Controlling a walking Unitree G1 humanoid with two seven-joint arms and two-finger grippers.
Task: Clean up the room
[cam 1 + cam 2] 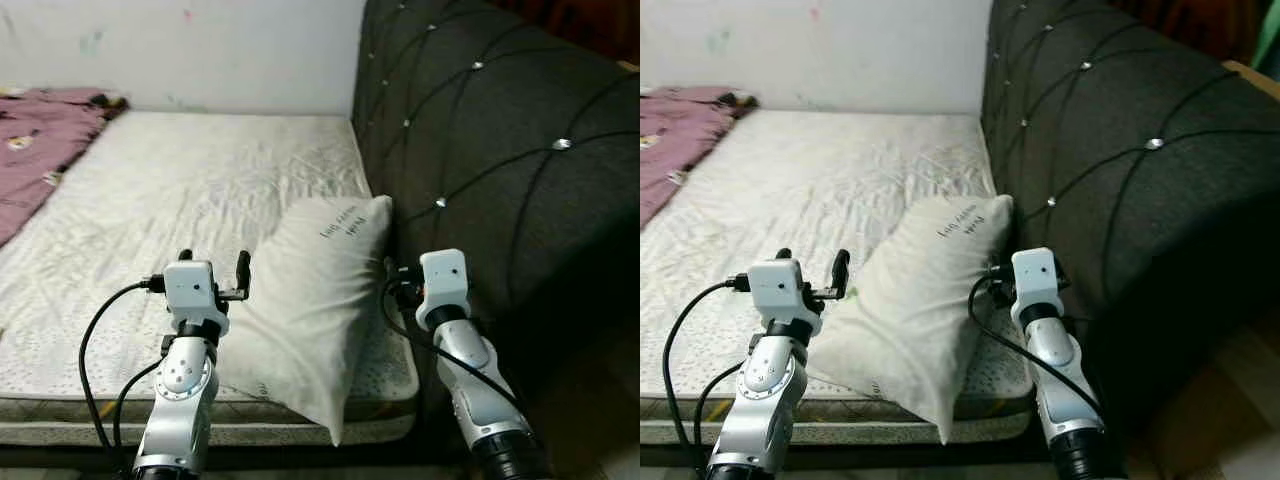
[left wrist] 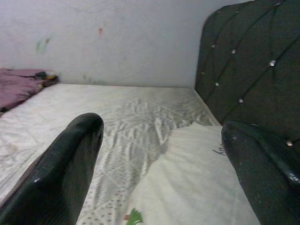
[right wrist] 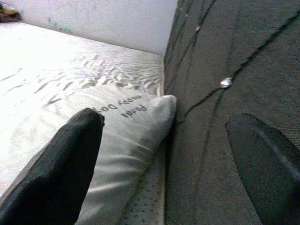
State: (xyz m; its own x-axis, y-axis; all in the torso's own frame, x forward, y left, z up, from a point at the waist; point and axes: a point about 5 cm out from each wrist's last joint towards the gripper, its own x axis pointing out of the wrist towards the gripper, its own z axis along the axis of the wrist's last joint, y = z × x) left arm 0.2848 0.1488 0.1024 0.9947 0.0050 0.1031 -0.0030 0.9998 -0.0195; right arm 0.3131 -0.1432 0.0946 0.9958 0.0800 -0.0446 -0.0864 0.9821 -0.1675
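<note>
A white pillow (image 1: pixel 310 300) with printed lettering lies at the near right corner of the bare mattress (image 1: pixel 180 190). Its far end touches the dark tufted headboard (image 1: pixel 500 150), and its near corner hangs over the mattress's front edge. My left gripper (image 1: pixel 214 262) is open, just left of the pillow, with nothing between its fingers. My right gripper (image 3: pixel 164 119) is open too. It sits at the pillow's right side, with one finger (image 3: pixel 70 159) over the pillow and the other finger (image 3: pixel 262 164) against the headboard.
A crumpled purple blanket (image 1: pixel 40 140) lies at the mattress's far left. A pale wall (image 1: pixel 200 50) runs behind the bed. The headboard closes off the right side. Black cables (image 1: pixel 95 350) loop from both wrists.
</note>
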